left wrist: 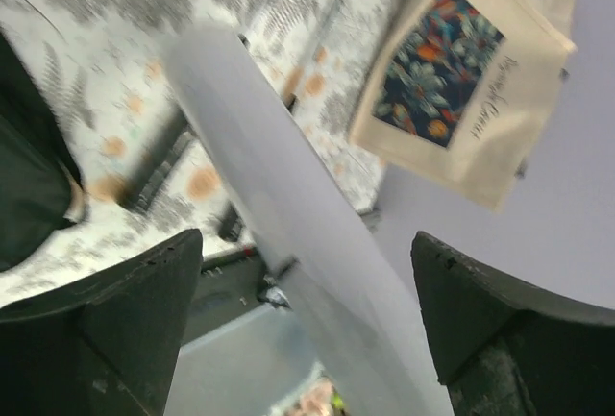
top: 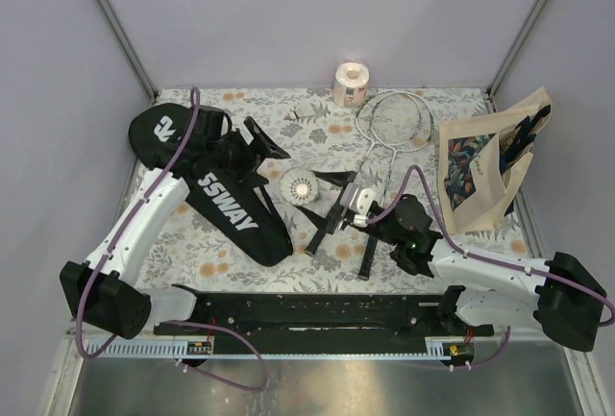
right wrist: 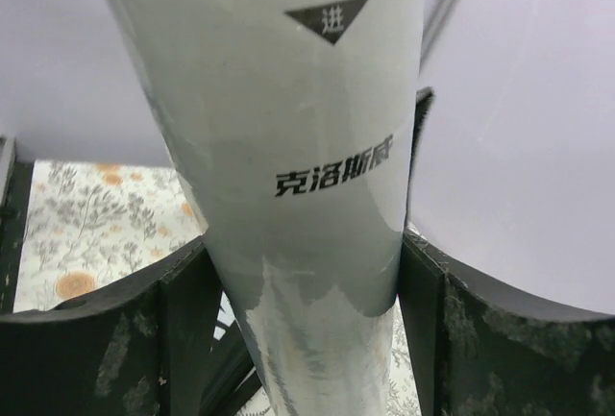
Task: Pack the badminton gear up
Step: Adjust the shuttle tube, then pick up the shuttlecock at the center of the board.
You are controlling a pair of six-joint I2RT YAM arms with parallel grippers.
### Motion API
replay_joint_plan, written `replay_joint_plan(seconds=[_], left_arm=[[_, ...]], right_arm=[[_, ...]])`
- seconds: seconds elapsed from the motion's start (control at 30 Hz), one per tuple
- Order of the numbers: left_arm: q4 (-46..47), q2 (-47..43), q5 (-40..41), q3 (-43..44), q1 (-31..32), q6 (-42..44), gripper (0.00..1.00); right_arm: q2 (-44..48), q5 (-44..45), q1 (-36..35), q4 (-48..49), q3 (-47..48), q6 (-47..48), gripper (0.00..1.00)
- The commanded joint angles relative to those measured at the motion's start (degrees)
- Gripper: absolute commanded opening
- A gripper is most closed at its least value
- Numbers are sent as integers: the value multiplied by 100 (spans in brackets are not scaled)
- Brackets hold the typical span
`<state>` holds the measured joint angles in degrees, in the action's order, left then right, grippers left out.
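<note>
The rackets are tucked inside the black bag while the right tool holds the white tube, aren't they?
Not quite. The top view shows both rackets lying out on the table, near its far edge, not inside the black racket bag. The right tool does hold the white tube.

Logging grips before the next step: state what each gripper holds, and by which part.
The right gripper clamps the white tube across its body; the left gripper is open, holding nothing.
</note>
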<state>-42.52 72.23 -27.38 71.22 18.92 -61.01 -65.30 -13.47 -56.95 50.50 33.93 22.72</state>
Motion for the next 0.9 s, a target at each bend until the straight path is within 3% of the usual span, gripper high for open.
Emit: replay_joint_plan(seconds=[0.0,0.13,0.2,0.3,0.5,0.57,0.73,0.87], left_arm=[[-423,309,1521,532,-37,1344,91],[-371,809,3251,1199,-72,3100,90],[-327,1274,3948,1534,-203,3542,90],[112,1863,4081,1902,-511,3930,89],[121,3700,4434,3422,-1205,4298,84],[235,4192,4277,3905,-1433,4641,84],[384,5283,2564,5119,-2057,4880,84],[955,5758,1861,5288,-2296,4915,84]], right_arm=[[456,1257,43,110,271,-777,49],[746,2040,61,-1038,649,-1076,47],[895,2243,78,-1567,790,-1252,48],[1185,2498,105,-2341,922,-1437,48],[1765,2806,166,-3282,1010,-1314,48],[1906,2780,201,-3572,1106,-1296,47],[2091,2631,219,-4258,1457,-1297,47],[2232,2569,211,-4505,1634,-1296,47]])
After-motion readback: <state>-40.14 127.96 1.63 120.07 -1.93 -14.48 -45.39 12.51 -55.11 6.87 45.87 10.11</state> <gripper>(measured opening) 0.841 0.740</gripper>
